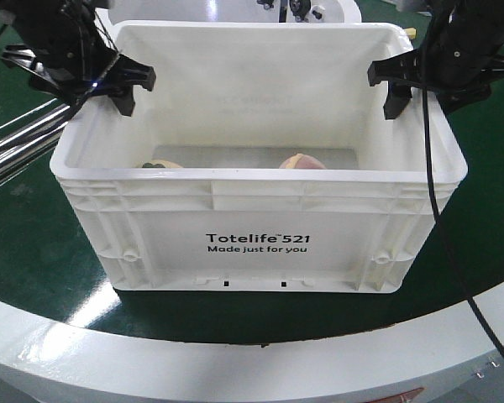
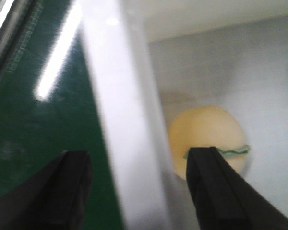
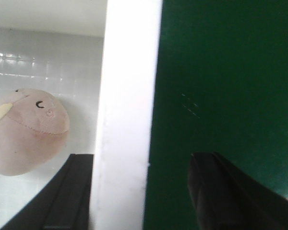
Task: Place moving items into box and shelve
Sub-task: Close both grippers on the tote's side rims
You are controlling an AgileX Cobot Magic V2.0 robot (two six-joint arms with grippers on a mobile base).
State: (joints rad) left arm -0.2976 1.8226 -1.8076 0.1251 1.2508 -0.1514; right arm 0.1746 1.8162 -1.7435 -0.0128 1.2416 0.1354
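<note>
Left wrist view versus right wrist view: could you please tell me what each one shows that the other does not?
Only the left wrist view shows the pale yellow item with a green strip, lying in the box. Only the right wrist view shows the pinkish item with small black marks. Both show the box's white wall between open fingers: the left gripper and the right gripper each straddle it, one finger inside, one over the green surface.
</note>
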